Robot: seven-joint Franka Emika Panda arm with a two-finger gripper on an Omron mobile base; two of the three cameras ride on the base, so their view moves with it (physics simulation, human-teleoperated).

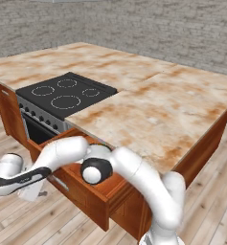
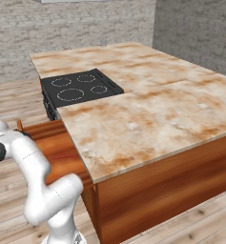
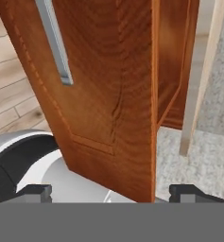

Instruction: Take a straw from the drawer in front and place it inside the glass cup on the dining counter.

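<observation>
Spanning most of both base views, the dining counter carries a black cooktop set into its far-left part. Below its near edge the drawer stands pulled out; its front w/ the silver handle sits close ahead of the hand cam. Gripper is beside the drawer front, jaws spread wide, nothing between them. A thin red line, prob. the straw, lies on the drawer floor.

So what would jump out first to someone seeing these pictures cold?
The pulled-out drawer below the black cooktop, with a thin red straw lying on its floor. Next, the white arm folded low over the drawer, its open hand facing the drawer front beside the silver handle. The mottled dining counter spreads behind.
</observation>
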